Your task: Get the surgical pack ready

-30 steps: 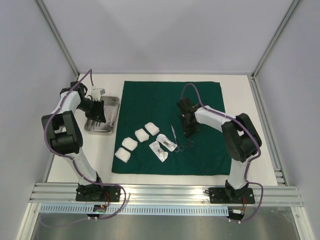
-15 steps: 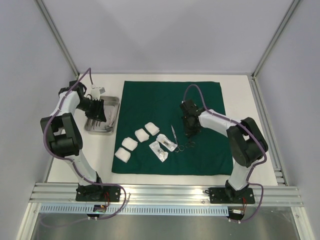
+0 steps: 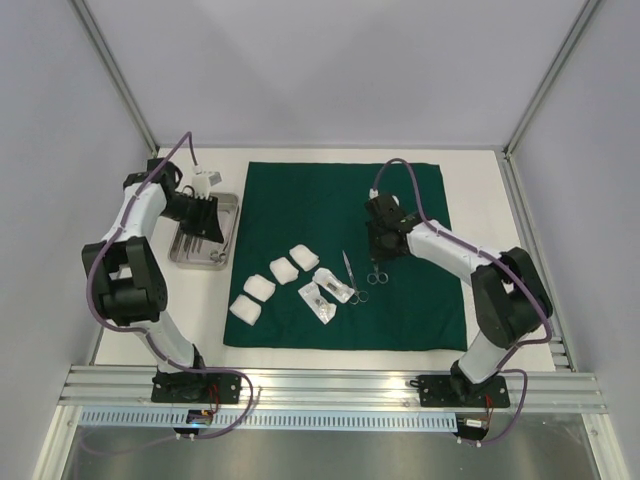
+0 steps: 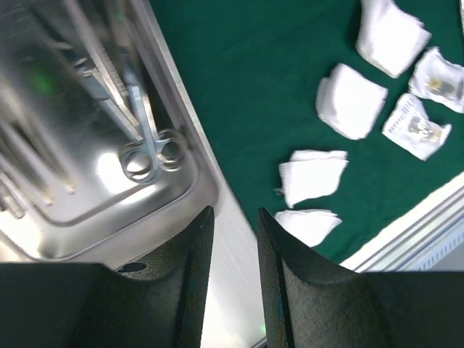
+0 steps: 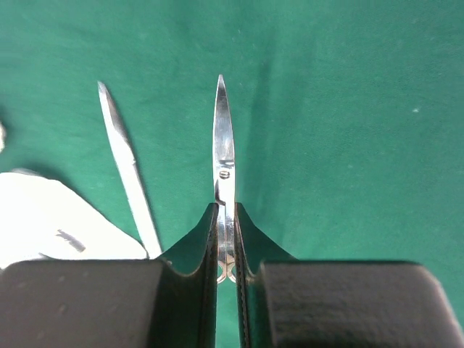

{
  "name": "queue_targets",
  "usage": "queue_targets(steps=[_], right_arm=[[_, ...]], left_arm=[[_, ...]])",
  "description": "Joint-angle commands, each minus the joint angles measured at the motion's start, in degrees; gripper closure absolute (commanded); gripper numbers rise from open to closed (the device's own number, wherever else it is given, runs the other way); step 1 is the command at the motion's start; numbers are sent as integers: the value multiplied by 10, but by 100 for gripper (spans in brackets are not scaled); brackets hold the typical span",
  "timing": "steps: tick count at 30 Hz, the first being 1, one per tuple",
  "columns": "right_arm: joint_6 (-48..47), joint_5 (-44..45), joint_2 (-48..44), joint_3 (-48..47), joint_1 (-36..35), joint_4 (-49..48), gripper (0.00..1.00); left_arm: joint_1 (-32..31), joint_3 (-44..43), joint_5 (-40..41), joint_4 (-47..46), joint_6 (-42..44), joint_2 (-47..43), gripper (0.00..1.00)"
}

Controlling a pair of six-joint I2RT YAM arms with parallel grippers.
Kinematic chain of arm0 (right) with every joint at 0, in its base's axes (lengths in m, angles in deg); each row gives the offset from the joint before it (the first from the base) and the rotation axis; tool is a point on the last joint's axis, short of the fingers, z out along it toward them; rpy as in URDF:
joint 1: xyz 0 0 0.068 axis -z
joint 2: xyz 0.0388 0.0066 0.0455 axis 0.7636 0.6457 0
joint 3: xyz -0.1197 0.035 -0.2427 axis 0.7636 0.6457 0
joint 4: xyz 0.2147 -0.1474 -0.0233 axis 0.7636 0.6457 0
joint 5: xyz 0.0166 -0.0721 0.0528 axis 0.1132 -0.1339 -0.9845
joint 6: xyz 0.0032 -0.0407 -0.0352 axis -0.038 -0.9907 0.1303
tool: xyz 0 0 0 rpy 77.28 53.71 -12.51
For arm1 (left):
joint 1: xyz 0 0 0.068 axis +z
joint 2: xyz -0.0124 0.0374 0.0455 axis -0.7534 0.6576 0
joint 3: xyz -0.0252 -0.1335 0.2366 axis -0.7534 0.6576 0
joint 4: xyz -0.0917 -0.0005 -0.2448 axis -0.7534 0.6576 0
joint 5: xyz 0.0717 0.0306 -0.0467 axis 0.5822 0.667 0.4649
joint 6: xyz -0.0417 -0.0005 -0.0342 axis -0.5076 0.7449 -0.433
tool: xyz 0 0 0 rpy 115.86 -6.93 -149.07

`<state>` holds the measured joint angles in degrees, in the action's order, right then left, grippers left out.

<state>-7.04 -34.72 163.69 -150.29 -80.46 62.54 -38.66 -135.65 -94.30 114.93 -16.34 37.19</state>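
The dark green cloth [image 3: 330, 200] lies spread flat. On it are several white gauze squares [image 3: 259, 286], two clear packets [image 3: 333, 284], a slim steel instrument [image 3: 347, 270] and small scissors [image 3: 376, 273]. My right gripper [image 5: 225, 217] is shut on the scissors [image 5: 224, 145] at their shank, low over the cloth, tips pointing away. The slim instrument [image 5: 127, 170] lies just left of them. The shiny steel tray [image 3: 237, 215] stands left of the cloth and holds several instruments, among them ring-handled scissors [image 4: 148, 145]. My left gripper [image 4: 234, 214] hangs open over the tray's near rim [image 4: 196, 188], holding nothing.
White table surface surrounds the cloth. Aluminium frame posts and pale walls close in the left, right and far sides. In the left wrist view, the gauze squares [image 4: 348, 98] and a packet [image 4: 417, 123] lie to the right of the tray.
My right gripper has lifted a little, and the scissors moved with it and turned straight. My left gripper shifted a little farther over the tray.
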Motion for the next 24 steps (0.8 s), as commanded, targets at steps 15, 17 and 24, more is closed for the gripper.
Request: queue_targets(steps=[15,17,24], right_arm=[[158,9,-41,-97,-129,-152,100],[167,8,-33,-108,-136,-164,99],[179,-1,-17,-124,-152,-174,100]], left_arm=[[-261,1,-103,-52,-58,-85,53],[-279,1,-100,-59,-58,-78,52],[-293,1,-140,-90,-89,-58,49]])
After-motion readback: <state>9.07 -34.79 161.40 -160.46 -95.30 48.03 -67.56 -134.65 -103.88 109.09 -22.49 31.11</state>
